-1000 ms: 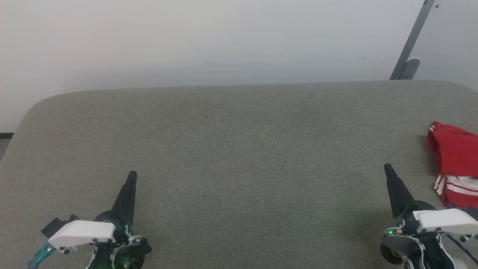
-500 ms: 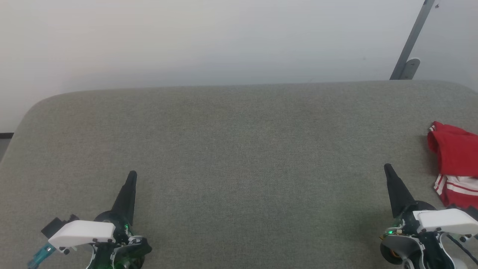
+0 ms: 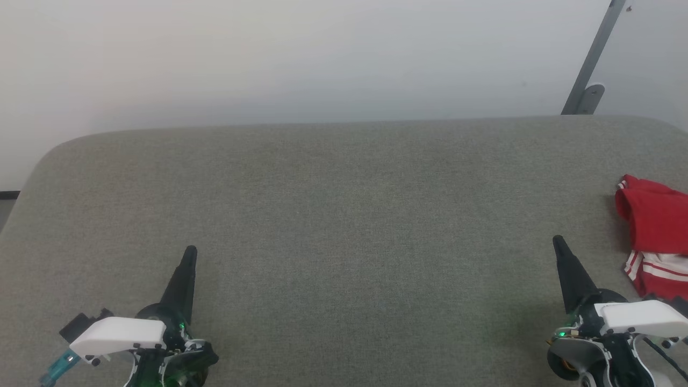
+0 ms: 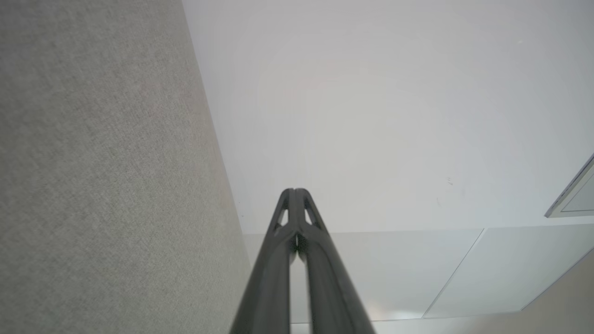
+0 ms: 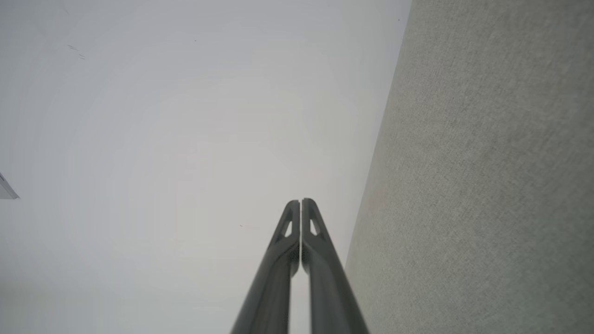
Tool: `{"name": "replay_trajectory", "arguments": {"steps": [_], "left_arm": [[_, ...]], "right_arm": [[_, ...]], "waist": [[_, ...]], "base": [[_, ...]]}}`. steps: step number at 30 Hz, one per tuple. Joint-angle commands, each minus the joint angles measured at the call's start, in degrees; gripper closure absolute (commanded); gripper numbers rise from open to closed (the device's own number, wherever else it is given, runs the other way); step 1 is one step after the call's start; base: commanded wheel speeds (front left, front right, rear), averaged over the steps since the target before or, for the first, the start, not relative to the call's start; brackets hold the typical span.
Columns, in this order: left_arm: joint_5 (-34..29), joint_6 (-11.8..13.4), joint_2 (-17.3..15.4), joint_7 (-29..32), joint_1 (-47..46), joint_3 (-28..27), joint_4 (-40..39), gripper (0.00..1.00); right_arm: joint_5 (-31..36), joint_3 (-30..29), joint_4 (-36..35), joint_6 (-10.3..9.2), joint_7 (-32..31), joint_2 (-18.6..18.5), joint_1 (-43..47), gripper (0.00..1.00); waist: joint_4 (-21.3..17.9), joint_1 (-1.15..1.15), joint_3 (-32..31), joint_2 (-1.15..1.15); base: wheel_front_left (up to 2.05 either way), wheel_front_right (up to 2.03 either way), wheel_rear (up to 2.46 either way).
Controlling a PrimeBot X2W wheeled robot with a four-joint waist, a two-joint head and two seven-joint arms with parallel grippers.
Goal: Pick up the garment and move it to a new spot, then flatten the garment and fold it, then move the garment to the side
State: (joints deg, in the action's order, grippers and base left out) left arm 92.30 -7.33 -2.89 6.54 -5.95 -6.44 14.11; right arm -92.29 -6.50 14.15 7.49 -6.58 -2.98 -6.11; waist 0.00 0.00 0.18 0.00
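Garment is lying folded at the right edge of the grey fabric counter.
Left jaws and right jaws are both staying clenched on nothing, pointing across the counter; the right jaws are sitting near the garment, apart from it.

The garment — red, folded in layers — lies at the far right of the grey surface, red-and-white striped trim showing on its near side.
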Motion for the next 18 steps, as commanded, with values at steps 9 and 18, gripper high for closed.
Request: {"name": "replay_trajectory", "arguments": {"steps": [9,18], "left_arm": [[0.22,-0.29,0.16,0.18,-0.63,-0.16,-0.05,1.00],[0.22,-0.30,0.16,0.19,-0.63,-0.16,-0.05,1.00]], "right_arm": [[-0.24,-0.06,-0.23,0.00,-0.13,0.22,-0.31,1.00],[-0.24,-0.07,-0.23,0.00,-0.13,0.22,-0.31,1.00]], "waist": [[0.00,0.00,0.00,0.00],[0.00,0.00,0.00,0.00]], "base": [[0.00,0.00,0.00],[0.00,0.00,0.00]]}}
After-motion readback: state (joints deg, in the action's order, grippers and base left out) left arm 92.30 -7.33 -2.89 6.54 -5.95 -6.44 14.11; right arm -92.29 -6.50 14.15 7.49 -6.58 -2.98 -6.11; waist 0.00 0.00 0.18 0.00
